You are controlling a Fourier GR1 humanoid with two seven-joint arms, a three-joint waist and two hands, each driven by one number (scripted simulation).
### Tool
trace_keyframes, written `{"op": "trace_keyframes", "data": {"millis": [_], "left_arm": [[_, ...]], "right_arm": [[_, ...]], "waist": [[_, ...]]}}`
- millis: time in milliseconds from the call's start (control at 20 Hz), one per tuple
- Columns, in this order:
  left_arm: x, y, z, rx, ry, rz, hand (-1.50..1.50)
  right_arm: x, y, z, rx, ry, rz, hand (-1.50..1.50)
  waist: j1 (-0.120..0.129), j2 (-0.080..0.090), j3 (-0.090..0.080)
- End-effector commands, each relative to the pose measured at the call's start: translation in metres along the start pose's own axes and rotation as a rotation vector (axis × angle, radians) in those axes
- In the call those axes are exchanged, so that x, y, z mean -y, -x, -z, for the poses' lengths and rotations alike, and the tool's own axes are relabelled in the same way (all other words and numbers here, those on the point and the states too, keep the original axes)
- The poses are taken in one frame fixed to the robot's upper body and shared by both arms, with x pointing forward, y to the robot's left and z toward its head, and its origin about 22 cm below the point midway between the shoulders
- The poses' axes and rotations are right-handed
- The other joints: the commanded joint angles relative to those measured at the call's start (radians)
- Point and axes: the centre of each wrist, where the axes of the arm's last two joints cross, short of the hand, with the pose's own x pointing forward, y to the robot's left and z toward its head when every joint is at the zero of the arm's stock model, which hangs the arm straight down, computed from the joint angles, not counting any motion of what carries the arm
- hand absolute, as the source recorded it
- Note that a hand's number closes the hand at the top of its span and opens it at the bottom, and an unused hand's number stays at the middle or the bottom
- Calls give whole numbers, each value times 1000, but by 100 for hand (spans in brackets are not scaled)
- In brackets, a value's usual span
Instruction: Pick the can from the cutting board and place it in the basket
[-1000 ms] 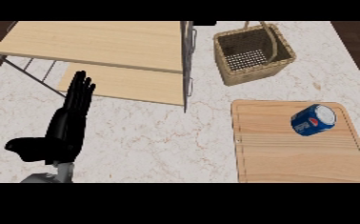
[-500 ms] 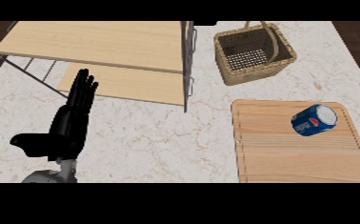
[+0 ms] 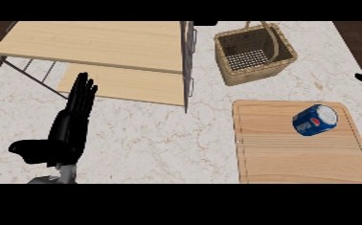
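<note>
The can (image 3: 315,119) lies on the board (image 3: 297,157), right; basket (image 3: 281,67) beyond it. Left hand (image 3: 67,128) rests flat-fingered, near left; right hand just showing at the right edge.

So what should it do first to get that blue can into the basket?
Probably bring the right hand over the can: it lies on its side on the cutting board, untouched, near the right edge. Only a fingertip of the right hand shows; the left hand is open and resting far left. The basket sits just beyond the board.

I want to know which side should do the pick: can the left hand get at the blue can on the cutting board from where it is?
Probably not easily. The left hand rests open at the view's left, while the blue can lies on the cutting board at the far right. Nothing blocks the marble counter between.
</note>
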Motion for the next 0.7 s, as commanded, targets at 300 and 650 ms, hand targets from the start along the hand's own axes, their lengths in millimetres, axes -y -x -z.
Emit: {"op": "trace_keyframes", "data": {"millis": [300,650], "left_arm": [[-1,-16,6,-1,12,0,0],[-1,7,4,-2,-3,-16,0]], "right_arm": [[-39,11,25,21,23,-4,-150],[-53,-3,27,-7,60,-20,-150]], "waist": [[0,0,0],[-1,0,0]]}}
